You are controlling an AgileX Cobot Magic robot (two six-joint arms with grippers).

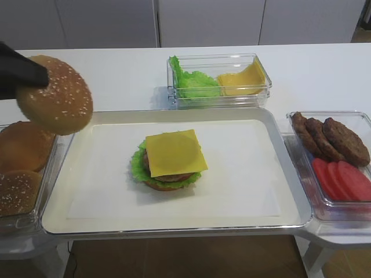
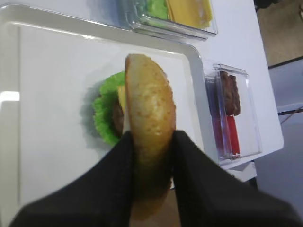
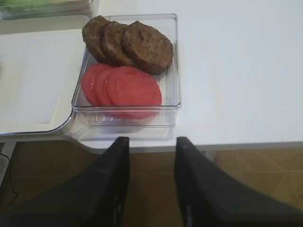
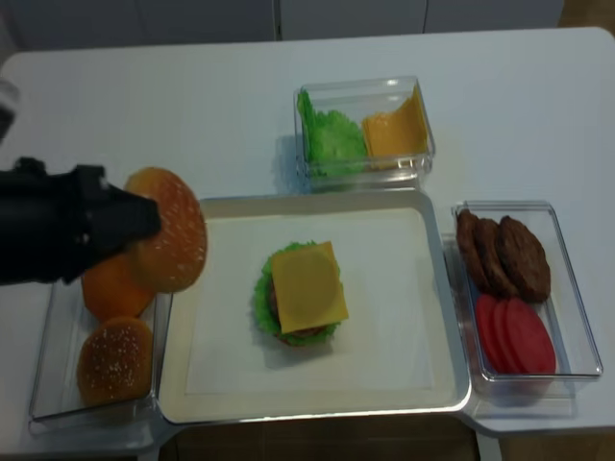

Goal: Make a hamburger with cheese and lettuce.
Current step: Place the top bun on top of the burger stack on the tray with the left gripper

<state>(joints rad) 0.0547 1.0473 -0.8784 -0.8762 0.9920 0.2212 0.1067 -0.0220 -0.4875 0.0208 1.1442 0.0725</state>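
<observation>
The open-topped hamburger [image 1: 169, 174] sits mid-tray: bun base, lettuce [image 1: 137, 165] frilling out around the patty, and the square cheese [image 1: 174, 152] lying flat on top. My left gripper [image 1: 29, 72] is shut on the edge of a golden sesame bun top [image 1: 58, 95], held tilted in the air over the tray's left rim, left of the stack. The left wrist view shows the bun top [image 2: 149, 99] edge-on between the fingers [image 2: 118, 161]. My right gripper [image 3: 151, 142] is open and empty, off the table's front edge on the right.
A white lined tray [image 1: 249, 185] fills the middle. A clear box [image 1: 51, 168] at the left holds loose buns. A box [image 1: 220, 99] behind the tray holds lettuce leaves and cheese. A box [image 3: 128, 120] at the right holds patties and tomato slices.
</observation>
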